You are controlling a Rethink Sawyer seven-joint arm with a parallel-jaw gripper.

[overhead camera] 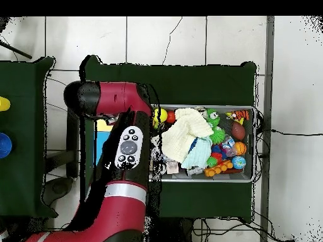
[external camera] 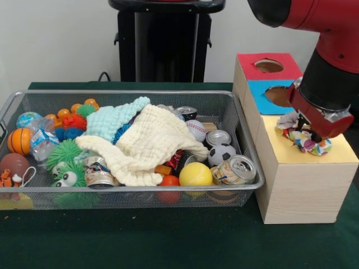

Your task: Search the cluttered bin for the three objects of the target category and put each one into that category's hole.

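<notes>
Front view has the colourful cloth [external camera: 305, 140] lying on the yellow top of the wooden sorting box [external camera: 297, 185], right under the end effector [external camera: 309, 133]; it's a bunched piece of patterned fabric, and I can't see any hole in the yellow section from here, only the openings in the blue section [external camera: 268, 96] and the red section [external camera: 268, 66] further back. So my read is that we're in the drop-off step for one soft item; the next move probably calls for getting the fabric over whichever hole belongs to its category and letting it fall in, and since it's floppy it could snag on a rim. The end effector is down on the cloth and touching it, but whether it's clamped on it or spread apart I honestly can't tell; the red wrist housing hides the tips. Off to the side, the wire mesh bin [external camera: 17, 101] is still packed; a cream cloth [external camera: 148, 145] and a mint cloth [external camera: 115, 120] sit over balls and a crushed can [external camera: 235, 170], all on the green worktop [external camera: 168, 241]. Overhead view mostly shows the arm covering the box, so no help there.
</notes>
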